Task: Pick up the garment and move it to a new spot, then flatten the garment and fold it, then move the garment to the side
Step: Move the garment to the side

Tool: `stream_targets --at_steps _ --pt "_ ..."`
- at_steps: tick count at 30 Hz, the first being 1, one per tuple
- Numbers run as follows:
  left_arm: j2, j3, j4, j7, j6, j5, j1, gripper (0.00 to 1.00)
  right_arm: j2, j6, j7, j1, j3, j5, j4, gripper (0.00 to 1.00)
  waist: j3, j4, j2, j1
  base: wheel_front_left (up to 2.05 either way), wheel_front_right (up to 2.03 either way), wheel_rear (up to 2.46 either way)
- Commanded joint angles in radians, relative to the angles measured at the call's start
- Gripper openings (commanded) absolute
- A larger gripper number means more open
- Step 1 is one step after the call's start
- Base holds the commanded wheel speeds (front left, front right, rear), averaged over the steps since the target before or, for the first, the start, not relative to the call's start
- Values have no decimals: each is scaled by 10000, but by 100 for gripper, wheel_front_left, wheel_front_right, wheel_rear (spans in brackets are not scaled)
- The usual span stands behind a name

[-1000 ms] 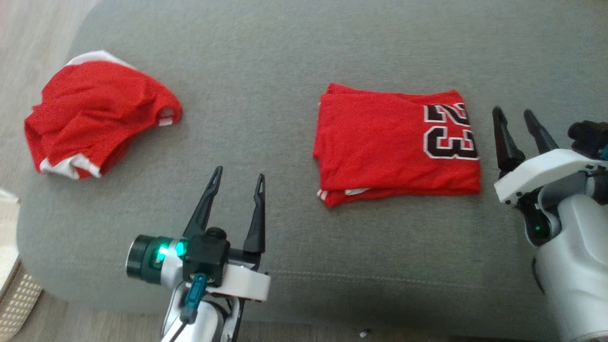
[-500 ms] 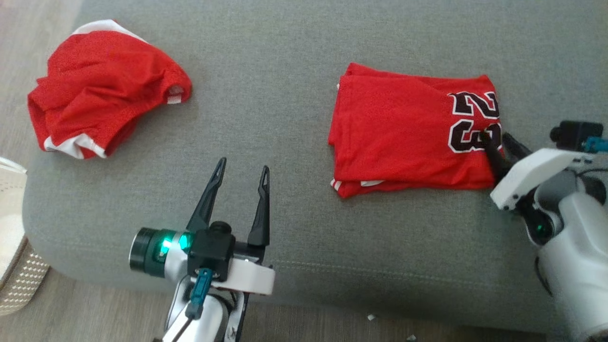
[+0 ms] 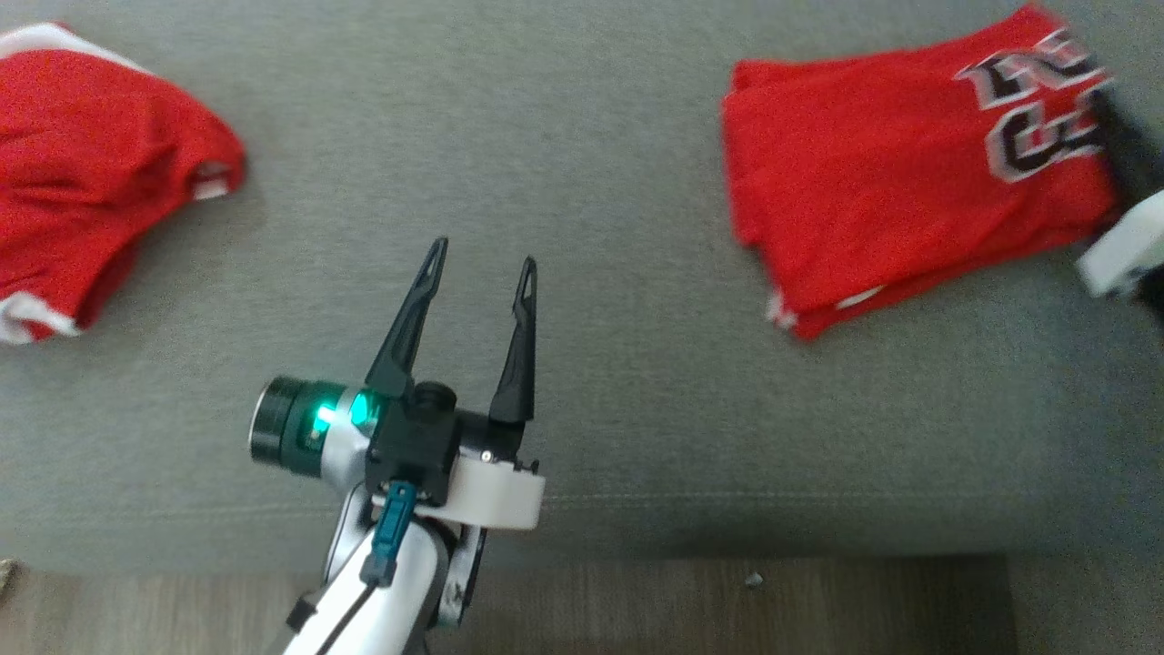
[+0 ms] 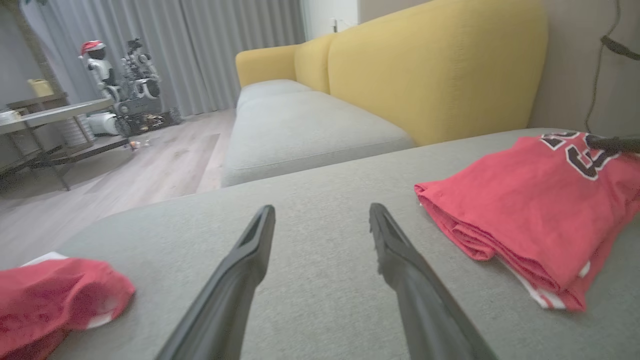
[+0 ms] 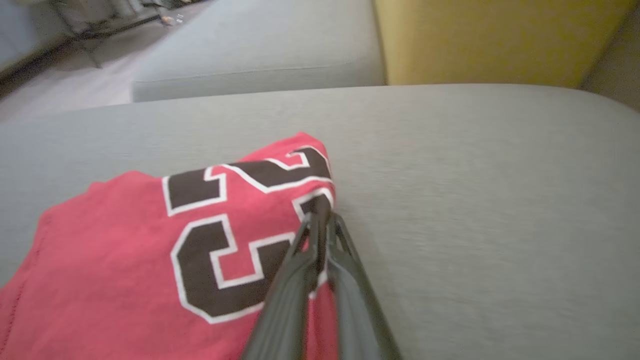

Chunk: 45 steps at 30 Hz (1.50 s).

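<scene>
Right gripper: fingers pressed together, pinching the right-hand edge of the folded garment just beside the black-and-white numerals. The right wrist view shows this grip closely, lower centre of the frame. In the head view the same fingers are only a dark blur at the upper right edge, with part of a white housing below them. In the left wrist view a single dark finger lies across the numerals at the far right.

Left gripper: fingers spread wide, nothing between them, over bare grey cushion at lower centre of the head view. Whether the tips touch the cushion cannot be told. A green light shows on the wrist.

Folded garment: red, several layers, a strip of white trim showing at its lower left corner. It lies on the cushion at the upper right of the head view, skewed to the frame's edges.

Crumpled red garment with white trim: upper left of the head view, well apart from the folded one, also on the cushion.

Wood floor runs along the bottom of the head view. The left wrist view adds the room beyond — a yellow sofa back, grey curtains, a table and another robot at upper left.
</scene>
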<state>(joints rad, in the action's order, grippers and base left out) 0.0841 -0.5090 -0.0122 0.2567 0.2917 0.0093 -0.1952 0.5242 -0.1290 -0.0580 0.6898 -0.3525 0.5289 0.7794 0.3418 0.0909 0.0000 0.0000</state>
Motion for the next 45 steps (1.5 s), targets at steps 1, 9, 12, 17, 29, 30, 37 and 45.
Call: stream_targets --at_steps 1,9,12,17,29,30,37,45 --pt "90 190 -327 51 101 168 -442 100 543 -17 163 228 141 -237 -419 0 569 -579 0 0 0 0 0" --pt "290 -129 -339 51 181 281 -1171 100 1360 -17 284 602 1584 -951 -1083 0 1559 -1507 0 0 0 0 0" --pt "354 -240 -366 51 238 307 -1392 100 1559 -17 277 733 2222 -1394 -1202 0 1808 -1610 0 0 0 0 0" --pt "424 -377 -414 51 349 301 -1594 100 1675 -17 70 849 3134 -2188 -1470 0 2084 -1673 0 0 0 0 0" --pt "432 -688 -149 51 553 -3 -1815 100 465 -17 -446 510 6661 -6196 -2998 100 1972 -1309 0 0 0 0 0" --pt "432 -703 -124 51 572 -22 -1791 100 216 -17 -353 397 6716 -6485 -3216 100 1849 -1234 0 0 0 0 0" --pt "508 -509 -39 51 788 -262 -1423 100 -1557 -17 898 -453 6113 -7263 -4094 100 844 -676 0 0 0 0 0" --pt "436 115 122 51 494 -988 -504 100 -3131 -17 2950 -2135 4776 -6254 -3823 100 -864 164 0 0 0 0 0"
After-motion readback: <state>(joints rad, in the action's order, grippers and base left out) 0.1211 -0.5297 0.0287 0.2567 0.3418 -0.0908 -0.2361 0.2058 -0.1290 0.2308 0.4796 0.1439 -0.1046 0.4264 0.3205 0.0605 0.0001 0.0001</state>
